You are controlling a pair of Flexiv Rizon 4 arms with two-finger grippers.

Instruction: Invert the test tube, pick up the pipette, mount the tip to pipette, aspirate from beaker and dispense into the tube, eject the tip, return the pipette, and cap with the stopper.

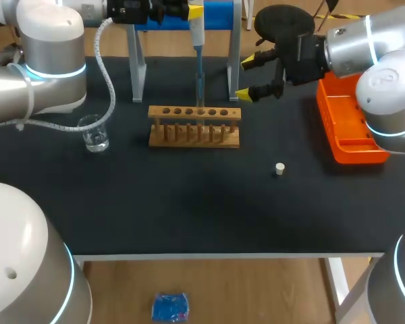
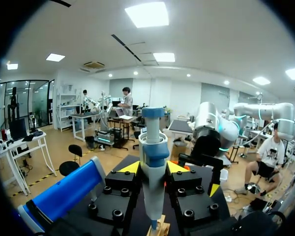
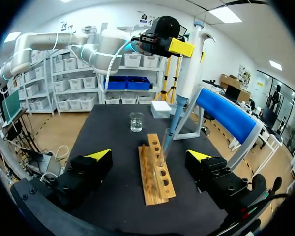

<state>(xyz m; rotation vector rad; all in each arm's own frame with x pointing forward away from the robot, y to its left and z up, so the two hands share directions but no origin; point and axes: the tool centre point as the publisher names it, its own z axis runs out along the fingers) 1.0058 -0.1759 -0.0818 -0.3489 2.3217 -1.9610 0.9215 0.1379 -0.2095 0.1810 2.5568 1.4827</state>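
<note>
A: How is the left arm (image 1: pixel 54 61) placed?
B: It is stretched in from the left along the far side of the table (image 1: pixel 189 209), and the left gripper (image 2: pixel 152 168) is held above the wooden rack (image 1: pixel 194 126).
A: And its fingers?
B: They are closed on the pipette (image 2: pixel 152 142) from both sides. The pipette is kept upright, its thin end lowered into the tube (image 3: pixel 163 147) standing in the rack.
A: The right arm (image 1: pixel 364 47)?
B: The right gripper (image 1: pixel 250 77) is held just past the rack's right end, fingers spread wide, nothing gripped.
A: The rest?
B: The beaker (image 1: pixel 94 133) is seen left of the rack. The stopper (image 1: pixel 279 169) is lying on the table nearer the front. An orange tray (image 1: pixel 347 128) is set at the right.
</note>
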